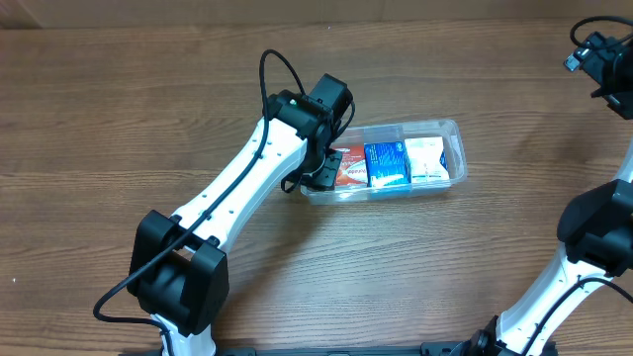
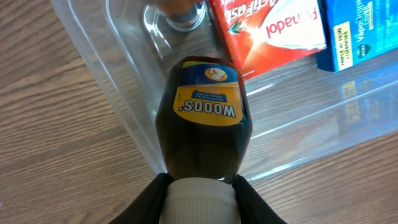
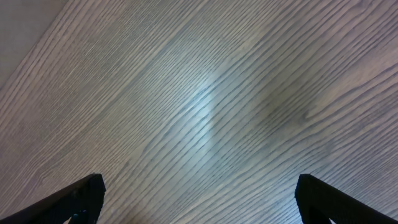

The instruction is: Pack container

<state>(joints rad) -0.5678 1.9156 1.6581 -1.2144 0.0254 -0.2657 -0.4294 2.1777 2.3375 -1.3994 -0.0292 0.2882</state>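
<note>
Left claw [image 2: 201, 186] is clamped on the white screw cap [image 2: 200, 206] of a dark brown bottle with a yellow and blue label [image 2: 203, 121], one jaw pressed to each side of the cap. Beneath it spreads the brown wood-grain table [image 1: 148, 89]. On that lies the clear, shallow plastic rectangular container with rounded corners [image 1: 452, 126], directly under and ahead of the claw, its long axis running off to the claw's right.

That farther stretch is filled by a red and white cardboard box [image 2: 267, 31], a blue box [image 2: 354, 37] just beside it, and a white box [image 1: 427, 158] at the end farthest from the claw.

The bottle's long axis points straight away from the claw, base first, into the bay between the container's near end wall and the red box, which already holds another small bottle. Whether the base touches the floor cannot be told. Opening to let go of the bottle looks like the coming move, and the red box close alongside is the thing to miss.

Right claw [image 3: 199, 186] hangs spread wide over bare wood, well apart, so the left arm is far nearer.
</note>
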